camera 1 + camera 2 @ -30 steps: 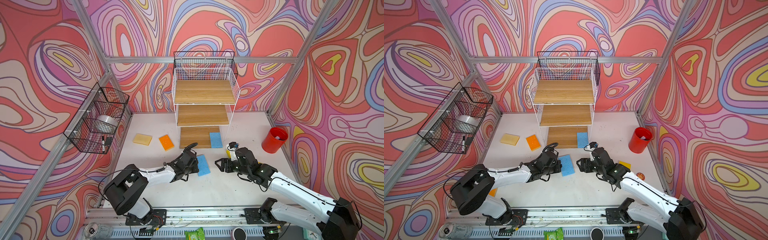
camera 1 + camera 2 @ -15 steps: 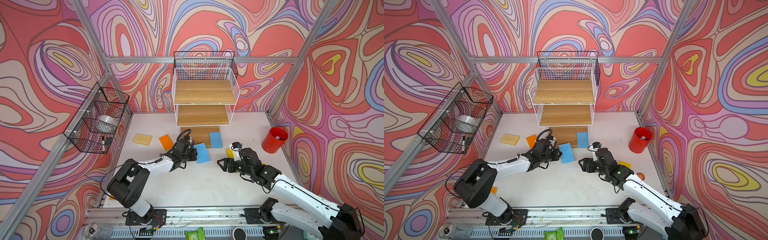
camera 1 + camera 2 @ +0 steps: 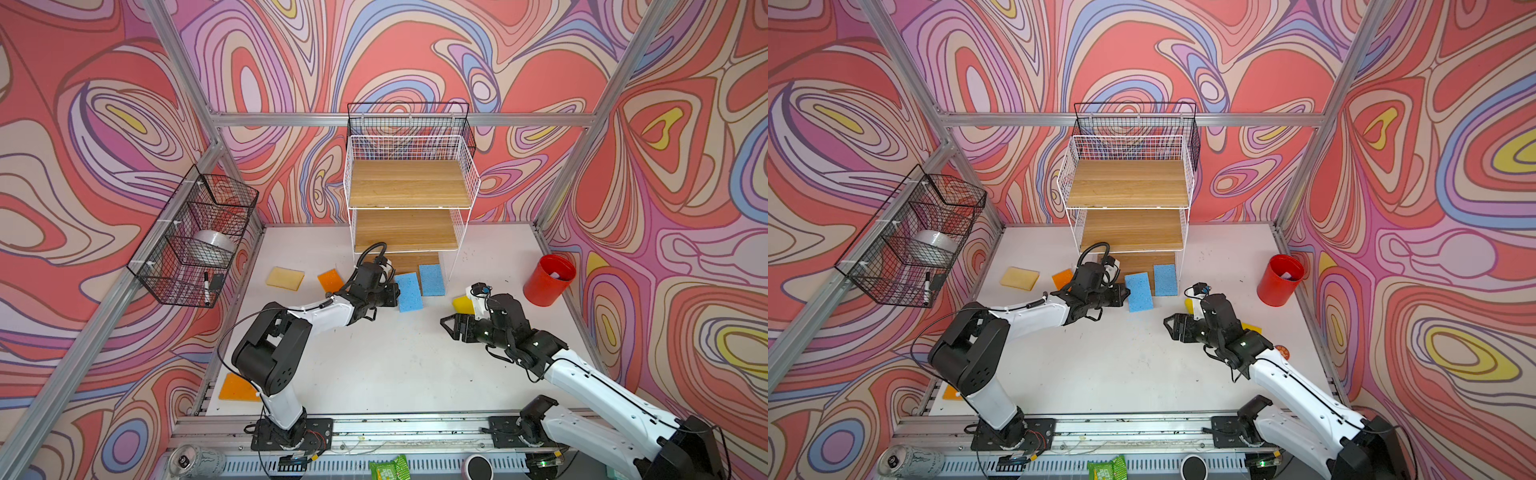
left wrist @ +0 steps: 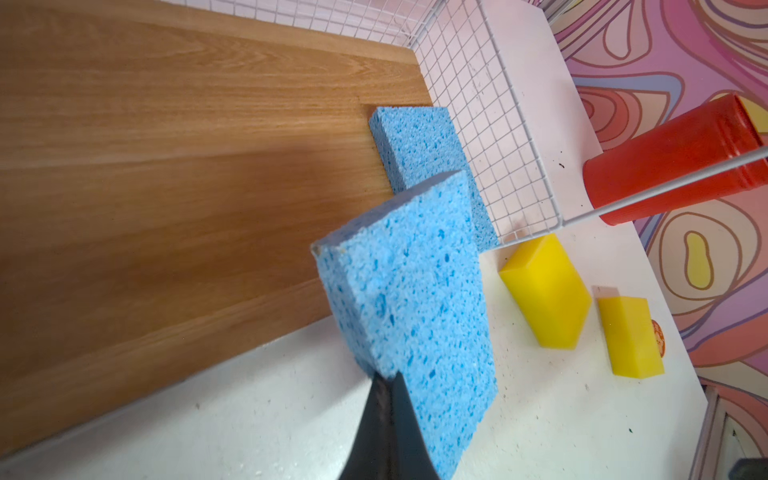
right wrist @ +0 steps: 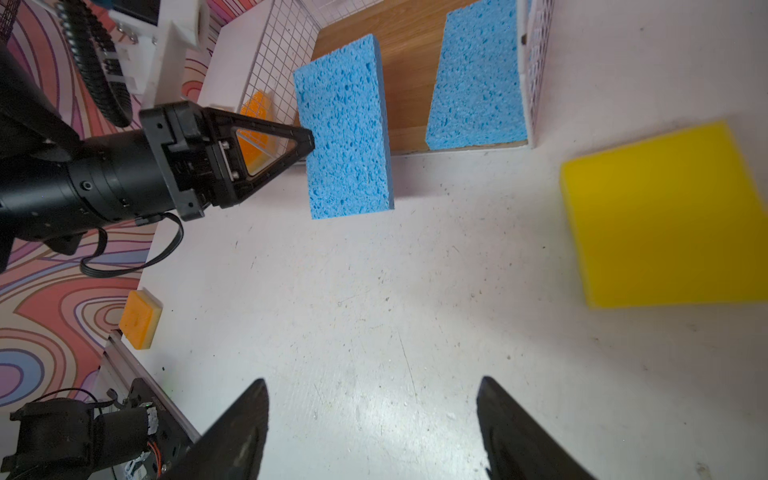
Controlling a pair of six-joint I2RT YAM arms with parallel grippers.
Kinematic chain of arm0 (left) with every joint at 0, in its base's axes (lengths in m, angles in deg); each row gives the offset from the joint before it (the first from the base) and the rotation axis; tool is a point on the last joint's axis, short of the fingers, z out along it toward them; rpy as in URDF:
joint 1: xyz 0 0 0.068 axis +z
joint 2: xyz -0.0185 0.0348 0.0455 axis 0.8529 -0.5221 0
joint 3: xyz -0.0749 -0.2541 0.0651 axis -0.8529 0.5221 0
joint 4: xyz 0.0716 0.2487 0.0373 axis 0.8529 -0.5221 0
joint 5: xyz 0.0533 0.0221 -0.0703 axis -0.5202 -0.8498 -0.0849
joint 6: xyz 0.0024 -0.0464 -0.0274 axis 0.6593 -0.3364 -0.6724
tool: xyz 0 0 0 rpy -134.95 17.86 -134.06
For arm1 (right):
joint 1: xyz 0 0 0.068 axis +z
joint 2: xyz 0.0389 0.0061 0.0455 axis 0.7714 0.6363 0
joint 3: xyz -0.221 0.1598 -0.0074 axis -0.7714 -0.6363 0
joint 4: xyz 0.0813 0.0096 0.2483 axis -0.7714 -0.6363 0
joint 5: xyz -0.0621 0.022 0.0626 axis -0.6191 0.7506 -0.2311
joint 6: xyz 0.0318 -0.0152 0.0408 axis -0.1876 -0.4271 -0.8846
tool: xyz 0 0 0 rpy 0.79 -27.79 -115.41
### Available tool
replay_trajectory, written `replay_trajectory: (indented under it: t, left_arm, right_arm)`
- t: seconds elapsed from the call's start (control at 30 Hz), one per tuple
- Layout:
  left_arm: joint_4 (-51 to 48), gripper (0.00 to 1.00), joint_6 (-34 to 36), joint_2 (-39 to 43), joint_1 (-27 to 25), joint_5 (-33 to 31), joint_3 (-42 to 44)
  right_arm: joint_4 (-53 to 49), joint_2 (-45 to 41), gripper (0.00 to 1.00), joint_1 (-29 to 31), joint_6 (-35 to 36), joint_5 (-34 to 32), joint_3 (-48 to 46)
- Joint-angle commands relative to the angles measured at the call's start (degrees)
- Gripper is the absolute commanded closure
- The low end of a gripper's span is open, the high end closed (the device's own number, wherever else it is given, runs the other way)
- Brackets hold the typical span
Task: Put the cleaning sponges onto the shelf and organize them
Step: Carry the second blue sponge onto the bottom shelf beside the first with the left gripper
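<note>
My left gripper [image 3: 394, 292] [image 4: 386, 376] is shut on the left edge of a light blue sponge [image 3: 409, 291] [image 4: 411, 299]. It holds the sponge just above the table, with the far end over the front of the shelf's [image 3: 409, 183] bottom board. A second blue sponge [image 3: 431, 279] [image 5: 478, 83] lies on that board by the right wire wall. My right gripper [image 3: 446, 326] [image 5: 372, 380] stands open and empty over bare table. Beside it lies a yellow sponge [image 3: 462, 302] [image 5: 665, 216], and the left wrist view shows another yellow sponge [image 4: 629, 336].
Left of the shelf lie an orange sponge [image 3: 330, 280] and a tan-side-up sponge [image 3: 285, 277]. Another orange sponge [image 3: 237, 388] lies at the front left corner. A red cup [image 3: 548, 280] stands at the right wall. A black wire basket [image 3: 195, 237] hangs on the left wall.
My left gripper has carried the blue sponge from the middle of the table away toward the shelf's bottom tier. The right gripper has barely moved and stays open.
</note>
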Motion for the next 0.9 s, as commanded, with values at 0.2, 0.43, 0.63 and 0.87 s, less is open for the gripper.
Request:
replay_trajectory:
  t: [0.2,0.43,0.63,0.87]
  left_arm:
    - [-3.6,1.0,5.2,-5.6,0.2,-0.5,-7.1]
    - [-5.0,1.0,6.5,-8.7,1.7,0.0,-11.3]
    - [-6.9,1.0,8.3,-10.6,3.2,0.1,-14.2]
    - [-7.7,1.0,9.2,-12.9,4.1,-0.2,-17.0]
  right_arm:
    - [2.0,0.5,0.11,-4.6,1.8,3.2,-1.9]
    - [1.4,1.8,0.04,-5.0,3.6,3.3,-0.5]
    - [1.8,1.9,0.01,-5.2,4.2,2.6,-0.5]
    - [2.0,3.2,0.02,-5.4,4.8,2.5,-0.3]
